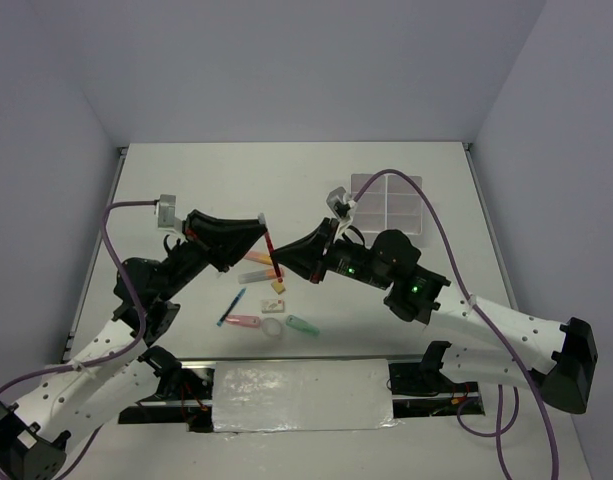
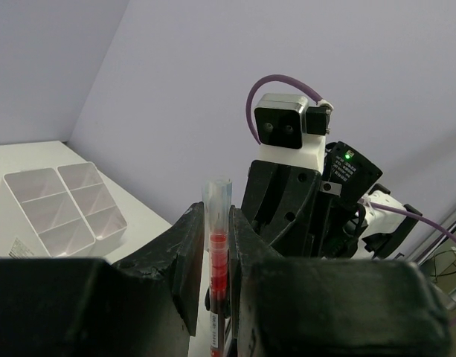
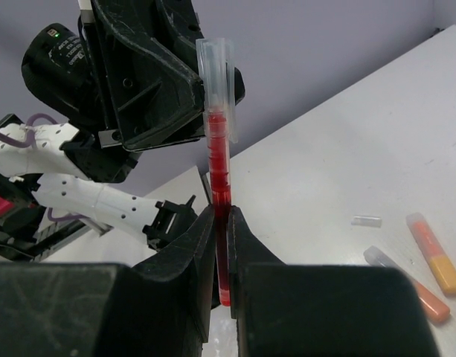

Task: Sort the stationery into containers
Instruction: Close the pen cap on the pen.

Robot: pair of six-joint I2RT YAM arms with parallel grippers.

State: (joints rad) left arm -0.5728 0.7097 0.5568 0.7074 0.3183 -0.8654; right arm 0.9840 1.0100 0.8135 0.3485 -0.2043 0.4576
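A thin red pen with a clear cap hangs above the table, held at both ends. My left gripper is shut on its capped upper part, the jaws pressed against both sides. My right gripper is shut on the lower red barrel. The white container with square compartments stands at the back right, also in the left wrist view. Below the pen lie orange highlighters, small erasers, a blue pen, a pink piece, a clear ring and a green piece.
In the right wrist view two orange highlighters and a small clear cap lie on the white table. A foil-covered panel sits between the arm bases at the near edge. Grey walls close in the table on three sides.
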